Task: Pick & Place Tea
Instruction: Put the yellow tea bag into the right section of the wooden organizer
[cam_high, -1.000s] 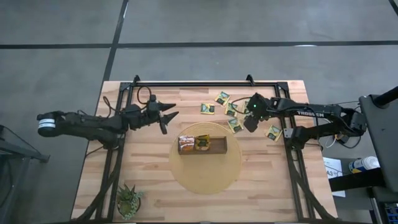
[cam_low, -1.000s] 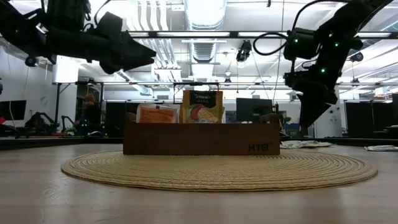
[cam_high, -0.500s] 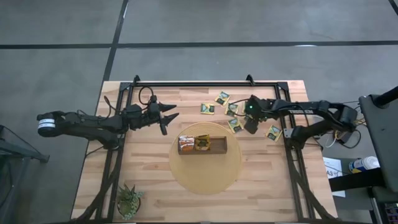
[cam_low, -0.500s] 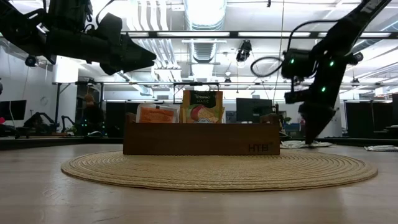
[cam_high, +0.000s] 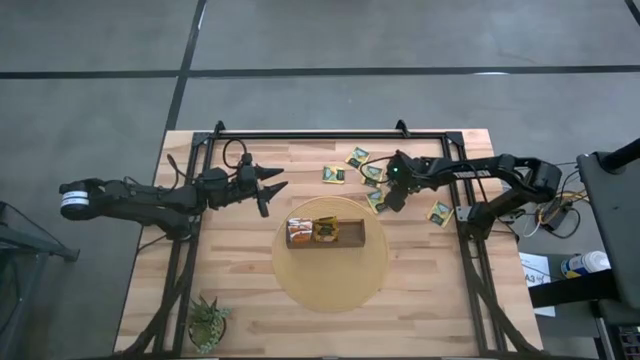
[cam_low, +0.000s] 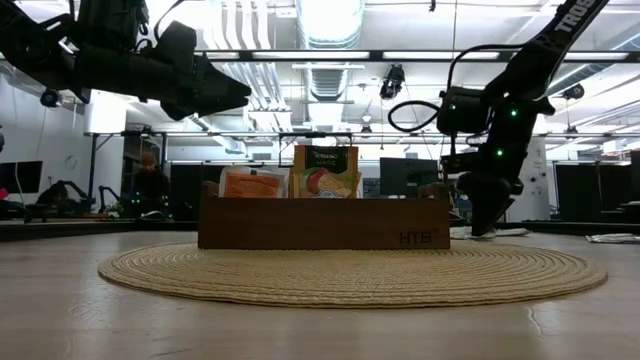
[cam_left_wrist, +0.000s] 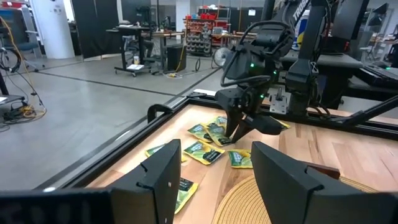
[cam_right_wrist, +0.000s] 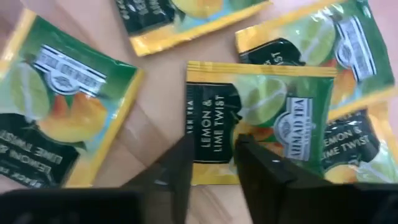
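Right end effector (cam_right_wrist: 211, 163) sits low over a green-and-yellow square tea sachet (cam_right_wrist: 261, 118) lying flat on the wooden bench (cam_high: 250, 300), fingers slightly apart astride its edge, among other sachets. Left end effector (cam_high: 268, 188) hovers open beside the round woven mat (cam_high: 330, 285), holding nothing.

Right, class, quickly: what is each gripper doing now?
Left gripper: open, holding nothing, raised above the table.
Right gripper: down on a green-and-yellow tea sachet, fingers astride its edge; grip cannot be told.

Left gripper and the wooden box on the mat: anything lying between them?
No. In the high view, only bare tabletop separates the left gripper from the wooden box.
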